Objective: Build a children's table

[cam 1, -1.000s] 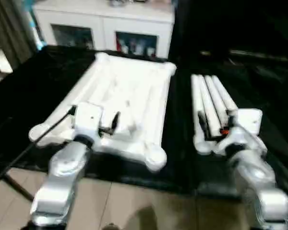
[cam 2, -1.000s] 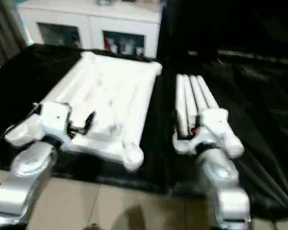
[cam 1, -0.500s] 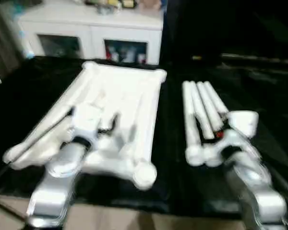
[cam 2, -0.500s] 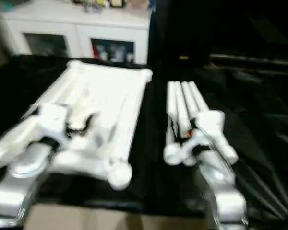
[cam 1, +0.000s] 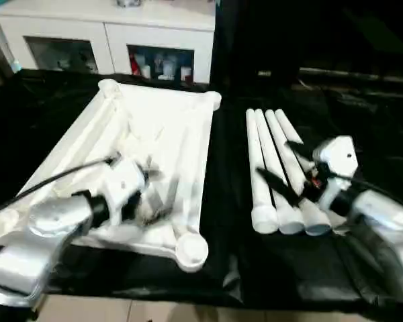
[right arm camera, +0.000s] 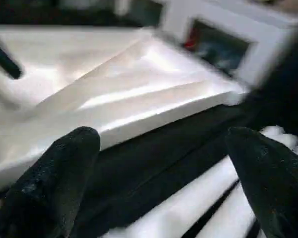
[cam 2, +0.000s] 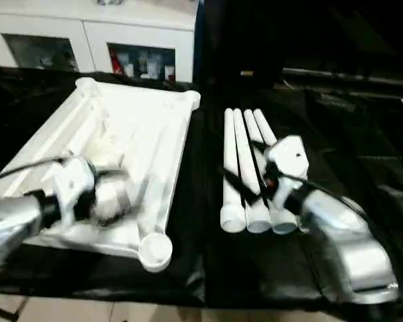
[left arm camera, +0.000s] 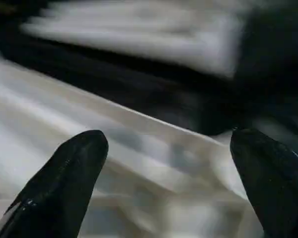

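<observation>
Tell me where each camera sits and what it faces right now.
Head stereo pair: looks forward and down at the tabletop and four legs, over both silver forearms.
Left wrist: looks along the open left gripper over the tabletop.
Right wrist: looks along the open right gripper over the legs.
Shared: both wrist views show the tabletop.

A black cloth covers the desk. At 11 o'clock beyond it stands a white cabinet with glass doors showing small items inside. Pale floor tiles show at 6 o'clock. Darkness lies toward 1 o'clock.
</observation>
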Tool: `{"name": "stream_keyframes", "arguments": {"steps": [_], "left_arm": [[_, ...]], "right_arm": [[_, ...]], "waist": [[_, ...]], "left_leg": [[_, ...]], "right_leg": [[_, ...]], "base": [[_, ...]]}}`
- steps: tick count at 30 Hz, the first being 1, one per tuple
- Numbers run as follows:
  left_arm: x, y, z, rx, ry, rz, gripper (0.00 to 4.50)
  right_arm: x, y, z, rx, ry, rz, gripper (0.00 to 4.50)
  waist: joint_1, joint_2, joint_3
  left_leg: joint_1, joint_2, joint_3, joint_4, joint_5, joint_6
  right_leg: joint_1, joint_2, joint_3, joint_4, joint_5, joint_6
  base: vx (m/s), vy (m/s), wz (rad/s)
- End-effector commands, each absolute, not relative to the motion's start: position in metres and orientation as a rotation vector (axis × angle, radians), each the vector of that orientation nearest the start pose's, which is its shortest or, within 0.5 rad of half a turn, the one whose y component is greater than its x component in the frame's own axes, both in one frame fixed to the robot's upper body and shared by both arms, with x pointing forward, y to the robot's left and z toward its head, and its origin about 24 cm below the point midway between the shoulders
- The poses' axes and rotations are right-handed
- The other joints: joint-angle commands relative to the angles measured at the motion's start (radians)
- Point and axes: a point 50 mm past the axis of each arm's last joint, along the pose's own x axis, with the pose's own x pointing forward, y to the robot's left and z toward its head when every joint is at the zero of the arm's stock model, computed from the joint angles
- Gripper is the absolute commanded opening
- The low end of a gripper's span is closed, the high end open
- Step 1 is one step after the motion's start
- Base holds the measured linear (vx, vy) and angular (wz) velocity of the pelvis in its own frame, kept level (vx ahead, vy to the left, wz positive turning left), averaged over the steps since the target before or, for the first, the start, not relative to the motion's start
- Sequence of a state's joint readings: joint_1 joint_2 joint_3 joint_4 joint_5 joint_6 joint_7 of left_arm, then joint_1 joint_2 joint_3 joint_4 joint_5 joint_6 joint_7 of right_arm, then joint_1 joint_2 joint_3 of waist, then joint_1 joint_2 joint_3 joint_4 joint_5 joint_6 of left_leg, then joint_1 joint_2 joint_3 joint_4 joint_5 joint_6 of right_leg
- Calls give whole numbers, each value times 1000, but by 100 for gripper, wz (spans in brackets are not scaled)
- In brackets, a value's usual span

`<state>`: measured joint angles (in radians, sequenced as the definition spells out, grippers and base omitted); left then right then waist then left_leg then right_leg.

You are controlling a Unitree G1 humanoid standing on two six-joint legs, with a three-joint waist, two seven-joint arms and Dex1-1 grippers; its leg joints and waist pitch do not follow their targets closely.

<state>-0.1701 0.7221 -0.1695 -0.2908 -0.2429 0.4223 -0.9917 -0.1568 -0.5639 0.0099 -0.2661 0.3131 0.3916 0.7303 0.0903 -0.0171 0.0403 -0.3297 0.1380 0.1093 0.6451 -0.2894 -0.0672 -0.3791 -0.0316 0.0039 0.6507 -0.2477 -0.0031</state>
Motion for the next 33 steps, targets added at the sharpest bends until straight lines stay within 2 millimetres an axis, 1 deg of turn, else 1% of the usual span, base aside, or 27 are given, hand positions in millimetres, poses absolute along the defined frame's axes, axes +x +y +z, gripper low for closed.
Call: {"name": "stream_keyframes", "arguments": {"steps": [1,2,3,4,5,6,7,8,9,10,12,13,14,15,16,17,19,20,21,22,23,26,28,29,30,32,33], "left_arm": [[241,172,104,462,345,-1215,445],[242,172,105,483,338,-1232,445],[242,172,106,491,336,-1240,445],[244,172,105,526,355,-1283,445],[245,172,105,557,378,-1328,445],[246,172,103,593,407,-1367,429],[247,173,102,619,434,-1393,411],[246,176,98,660,470,-1421,411],[246,177,97,668,479,-1427,407],[243,183,94,704,527,-1451,396],[242,186,92,719,548,-1458,368],[244,190,91,737,557,-1437,368],[244,191,91,741,560,-1432,359],[246,193,91,755,557,-1422,359],[249,196,92,775,557,-1402,351],[250,196,92,779,556,-1401,331],[252,198,93,791,556,-1401,315],[254,200,93,795,559,-1396,315],[256,202,94,800,562,-1390,306],[258,204,94,803,567,-1382,282],[261,206,94,805,573,-1376,282],[264,210,93,809,582,-1375,249],[266,212,92,826,594,-1364,241],[267,214,90,838,605,-1360,226],[268,214,89,850,610,-1364,215],[268,214,88,845,617,-1381,195],[267,214,87,841,620,-1390,195]], "right_arm": [[259,-183,121,-269,107,863,447],[259,-183,122,-271,115,878,447],[259,-184,122,-272,118,885,447],[259,-183,125,-274,135,936,447],[257,-181,126,-276,157,997,447],[254,-179,127,-285,181,1057,450],[251,-178,127,-295,200,1102,450],[247,-177,125,-313,227,1143,450],[246,-176,124,-317,232,1150,450],[243,-176,121,-337,257,1176,450],[241,-176,120,-347,266,1185,450],[239,-176,118,-353,277,1192,450],[238,-176,118,-353,281,1195,450],[237,-176,117,-352,285,1201,450],[235,-176,118,-347,295,1212,450],[235,-176,118,-346,297,1216,450],[234,-175,119,-343,302,1232,450],[233,-174,119,-341,306,1245,450],[232,-173,119,-339,311,1256,450],[231,-173,119,-336,317,1269,450],[230,-171,119,-334,324,1287,450],[230,-169,118,-338,326,1299,450],[231,-167,117,-341,322,1298,450],[231,-166,116,-343,324,1300,450],[231,-165,115,-343,326,1303,450],[230,-164,115,-337,327,1308,450],[230,-163,115,-336,327,1308,450]], "waist": [[-2,5,-38],[0,9,-40],[0,9,-40],[0,19,-35],[0,15,-37],[0,19,-35],[2,20,-34],[4,27,-34],[3,25,-34],[2,26,-34],[3,26,-36],[2,27,-36],[2,26,-34],[3,27,-34],[1,26,-32],[1,24,-31],[1,26,-31],[1,23,-32],[0,18,-32],[2,22,-32],[0,14,-31],[2,19,-32],[0,18,-32],[0,18,-32],[0,17,-32],[2,22,-31],[1,20,-32]], "left_leg": [[-5,59,-5,-92,47,30],[-4,61,-1,-92,50,33],[-4,61,-1,-92,50,33],[-2,62,2,-96,9,37],[1,65,3,-97,-9,42],[-5,65,5,-97,-3,46],[-4,67,6,-97,-7,48],[-3,71,8,-95,-6,50],[-4,72,10,-96,-5,51],[-10,72,11,-96,6,48],[-11,75,12,-96,13,39],[-14,75,13,-97,13,36],[-15,75,12,-98,6,30],[-15,75,12,-98,6,29],[-15,74,12,-99,0,28],[-13,75,12,-101,-11,24],[-13,76,11,-102,-14,23],[-13,76,12,-102,-6,25],[-14,76,12,-102,0,27],[-14,75,12,-101,3,29],[-14,77,13,-102,7,30],[-14,75,13,-101,21,32],[-16,76,12,-102,24,28],[-15,77,12,-103,23,26],[-15,76,13,-102,21,27],[-14,78,13,-103,16,24],[-13,78,13,-103,12,21]], "right_leg": [[57,-91,41,-65,77,-211],[56,-93,42,-67,75,-221],[56,-93,42,-67,75,-221],[49,-90,40,-78,16,-228],[50,-89,39,-77,-10,-229],[51,-92,39,-78,-19,-232],[48,-92,38,-80,-31,-231],[45,-94,38,-79,-29,-233],[45,-92,36,-81,-29,-234],[49,-94,36,-77,-15,-236],[47,-92,33,-76,1,-239],[47,-92,32,-74,14,-245],[49,-91,31,-76,7,-245],[48,-92,30,-76,5,-247],[46,-90,30,-78,-8,-244],[46,-91,30,-79,-24,-241],[45,-91,30,-79,-33,-241],[46,-92,31,-78,-23,-241],[47,-92,30,-78,-18,-241],[45,-92,30,-78,-17,-241],[47,-93,31,-78,-12,-240],[45,-94,31,-77,-6,-237],[47,-94,31,-76,5,-238],[47,-96,31,-75,7,-239],[46,-94,31,-77,2,-237],[45,-97,32,-77,-4,-236],[45,-97,32,-77,-4,-239]], "base": [[0,0,0],[0,0,0],[0,0,0],[0,0,0],[0,0,0],[0,0,0],[0,0,0],[0,0,0],[0,0,0],[0,0,0],[0,0,0],[0,0,0],[0,0,0],[0,0,0],[0,0,0],[0,0,0],[0,0,0],[0,0,0],[0,0,0],[0,0,0],[0,0,0],[0,0,0],[0,0,0],[0,0,0],[0,0,0],[0,0,0],[0,0,0]]}}
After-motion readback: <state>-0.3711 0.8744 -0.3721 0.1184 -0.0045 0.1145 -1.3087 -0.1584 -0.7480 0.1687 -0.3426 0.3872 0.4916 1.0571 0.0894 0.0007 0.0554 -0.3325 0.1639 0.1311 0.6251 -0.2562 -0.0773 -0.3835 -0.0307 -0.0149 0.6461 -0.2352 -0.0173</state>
